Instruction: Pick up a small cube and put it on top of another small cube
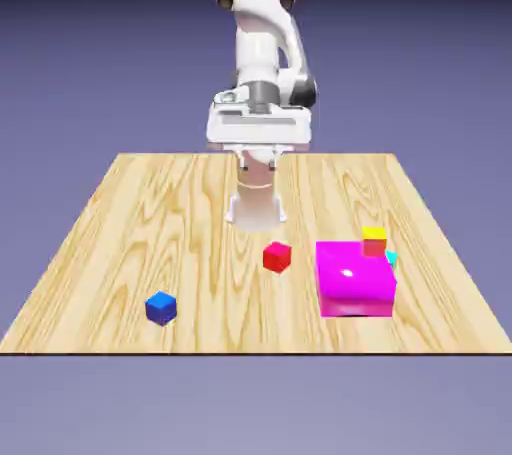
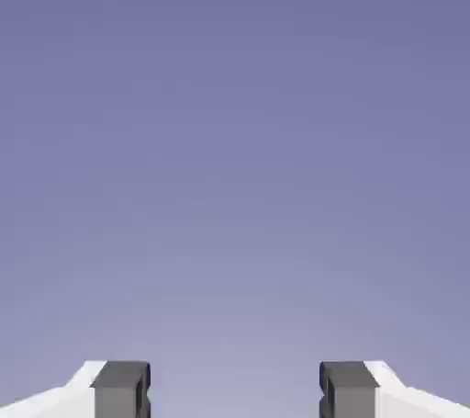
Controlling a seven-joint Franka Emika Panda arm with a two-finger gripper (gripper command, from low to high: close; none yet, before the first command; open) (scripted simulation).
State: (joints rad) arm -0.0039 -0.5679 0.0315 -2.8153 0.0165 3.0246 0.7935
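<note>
Here, my gripper (image 2: pixel 235 390) stood with jaws apart and empty, facing only backdrop, presumably because the arm (image 1: pixel 262 53) was parked clear above the table (image 1: pixel 120 233), while the small red cube (image 1: pixel 277 257) sat untouched between the blue cube (image 1: pixel 161 307) and the magenta block (image 1: pixel 354 279).

Red cube (image 1: pixel 277 257) free all round; magenta block (image 1: pixel 355 279) near, exterior view's right.

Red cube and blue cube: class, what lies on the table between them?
Nothing: in the exterior view only bare wooden table separates the red cube from the blue cube. The hand view shows only backdrop.
</note>
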